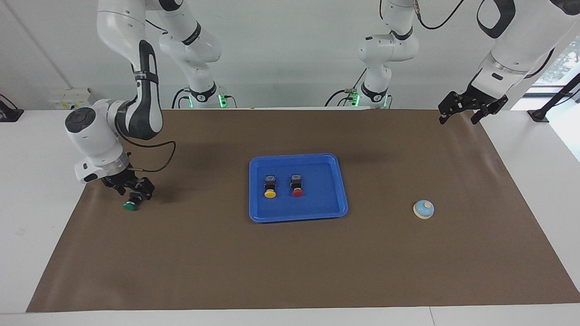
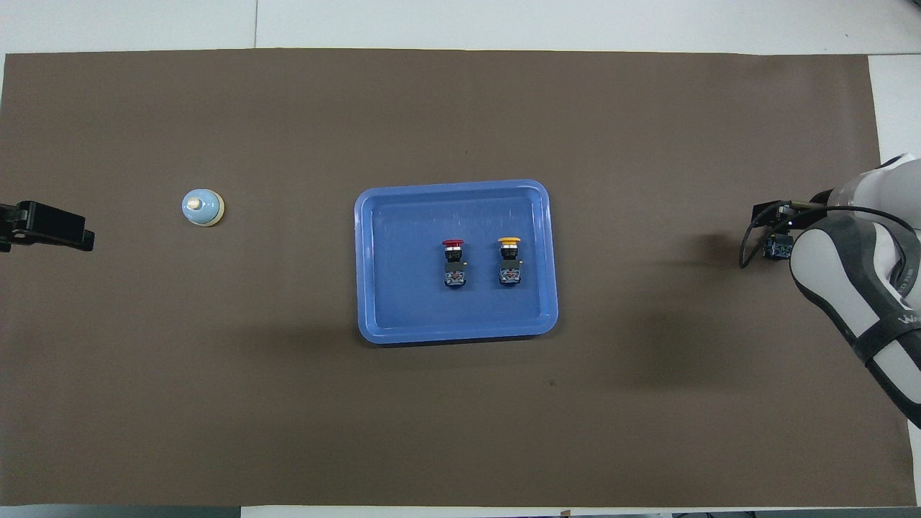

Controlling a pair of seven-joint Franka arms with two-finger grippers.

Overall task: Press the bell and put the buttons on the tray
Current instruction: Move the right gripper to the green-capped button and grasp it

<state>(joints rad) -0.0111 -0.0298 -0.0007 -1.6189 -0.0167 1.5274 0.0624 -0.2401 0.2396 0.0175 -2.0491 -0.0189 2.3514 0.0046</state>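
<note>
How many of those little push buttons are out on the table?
3. The yellow button and red button lie in the blue tray; the green button lies on the mat under the right gripper.

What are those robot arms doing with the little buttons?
The right end effector is open and coming down to the green button, which lies on the brown mat toward the right arm's end of the table. The yellow button and red button already lie in the blue tray. The left end effector waits, open, up in the air. The bell sits alone.
</note>
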